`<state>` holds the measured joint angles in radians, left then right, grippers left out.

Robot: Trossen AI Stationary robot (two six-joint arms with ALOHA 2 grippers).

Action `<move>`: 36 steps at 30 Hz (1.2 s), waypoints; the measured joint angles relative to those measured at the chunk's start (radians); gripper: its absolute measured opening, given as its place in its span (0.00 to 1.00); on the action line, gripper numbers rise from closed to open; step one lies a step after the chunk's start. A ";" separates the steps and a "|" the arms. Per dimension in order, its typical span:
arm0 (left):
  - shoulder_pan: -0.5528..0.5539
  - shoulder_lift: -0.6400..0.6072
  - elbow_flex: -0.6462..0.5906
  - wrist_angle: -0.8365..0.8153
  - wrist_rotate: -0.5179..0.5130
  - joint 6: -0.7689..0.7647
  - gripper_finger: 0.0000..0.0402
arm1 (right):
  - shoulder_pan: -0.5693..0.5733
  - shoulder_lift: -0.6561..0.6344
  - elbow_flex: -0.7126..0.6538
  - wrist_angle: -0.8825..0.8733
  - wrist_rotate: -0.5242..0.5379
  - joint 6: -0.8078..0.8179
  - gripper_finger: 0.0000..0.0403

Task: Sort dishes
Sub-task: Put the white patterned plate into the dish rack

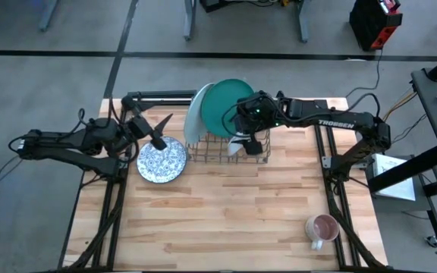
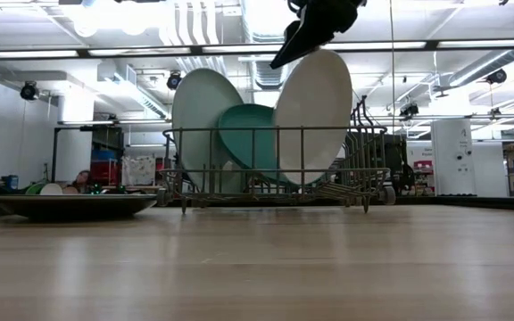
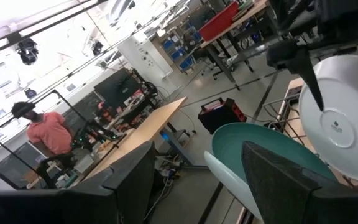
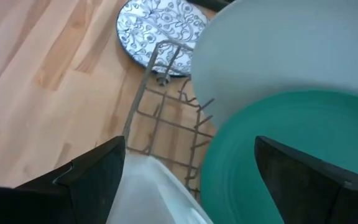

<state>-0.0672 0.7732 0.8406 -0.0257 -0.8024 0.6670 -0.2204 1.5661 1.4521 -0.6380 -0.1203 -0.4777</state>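
- The patterned blue-and-white dish (image 1: 162, 160) lies flat on the wooden table (image 1: 226, 220), outside the wire rack (image 1: 227, 151) and just beside its left end; it looks like the one dish not yet racked.
- The left gripper (image 1: 156, 132) hovers well above that dish's far rim, fingers spread wide and holding nothing. I judge it is waiting its turn at the dish.
- The white plate (image 2: 314, 116) stands on edge in the rack's near slot, tilted a little, with its faces turned along the rack's length and its long axis upright.
- The right gripper (image 2: 303, 37) is right at the top rim of that plate. Its fingers show parted in its own wrist view, but whether they pinch the rim I cannot tell. Holding a plate by its top edge would suit lowering it between the wires.
- Behind it the teal plate (image 2: 250, 143) sits lower in the rack, also on edge.
- Farthest back, the pale mint plate (image 2: 205, 120) leans at the rack's left end, upright like the others, so the three stand in a row.
- A mug (image 1: 322, 227) sits well apart, near the table's right corner.
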 joint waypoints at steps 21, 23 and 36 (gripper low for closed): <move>-0.001 0.029 0.010 -0.346 0.216 -0.170 0.57 | 0.004 -0.221 0.016 -0.008 0.016 -0.017 0.85; -0.001 0.025 0.035 -0.482 0.218 -0.325 0.57 | 0.004 -0.241 0.001 -0.010 0.018 0.015 0.85; -0.001 0.054 0.021 -0.929 0.410 -0.966 0.57 | 0.006 -0.274 -0.152 -0.002 0.019 0.182 0.85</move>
<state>-0.0681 0.8276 0.8612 -0.9551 -0.3922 -0.2989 -0.2146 1.2920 1.2997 -0.6400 -0.1012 -0.2961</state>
